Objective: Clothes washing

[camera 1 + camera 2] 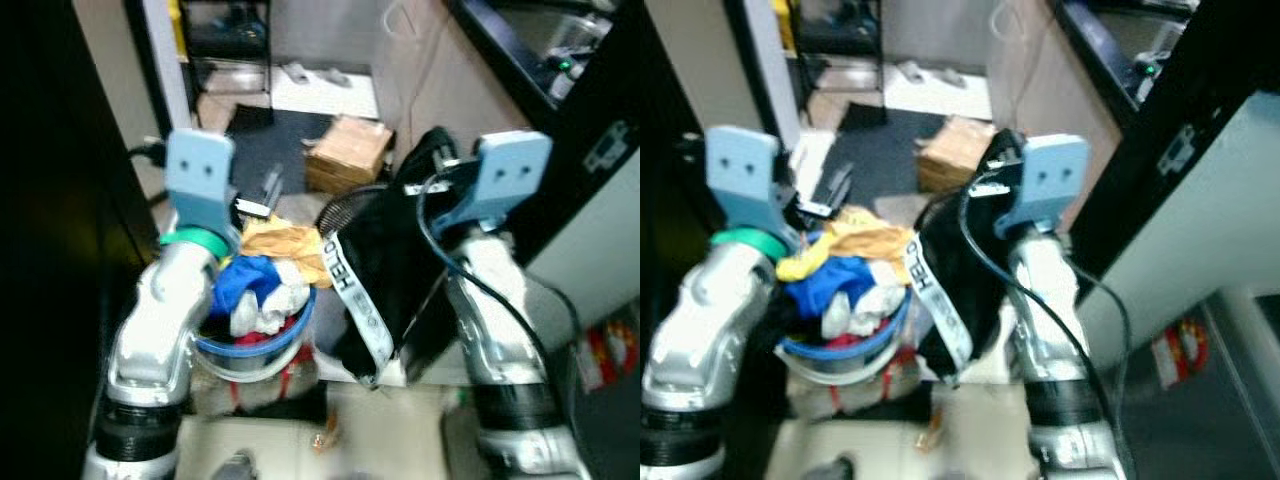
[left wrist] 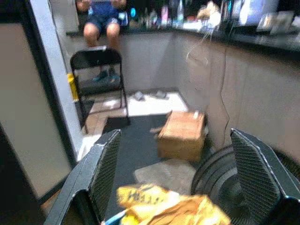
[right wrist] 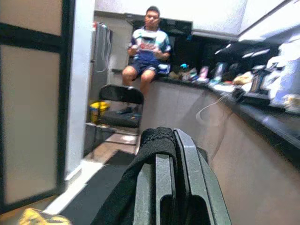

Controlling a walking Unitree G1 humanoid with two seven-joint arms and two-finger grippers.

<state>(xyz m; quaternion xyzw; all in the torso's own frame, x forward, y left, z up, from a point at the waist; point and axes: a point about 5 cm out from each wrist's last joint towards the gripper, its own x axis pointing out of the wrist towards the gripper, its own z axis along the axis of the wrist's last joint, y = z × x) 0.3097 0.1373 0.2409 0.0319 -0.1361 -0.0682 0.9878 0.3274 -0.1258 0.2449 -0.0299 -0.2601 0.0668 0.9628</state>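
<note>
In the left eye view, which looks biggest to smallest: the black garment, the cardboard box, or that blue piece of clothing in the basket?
1. Black garment, held up by the right tool, looks largest by far.
2. Cardboard box and blue cloth look about alike; the box sits farther off, so I won't rank them.

Soft matt black cloth garment with a glossy white printed strap drapes beside a smooth blue plastic basket heaped with crumpled cotton clothes. Brushed silver metal arms gleam dully. A rough brown cardboard box sits on dark matt carpet.
</note>
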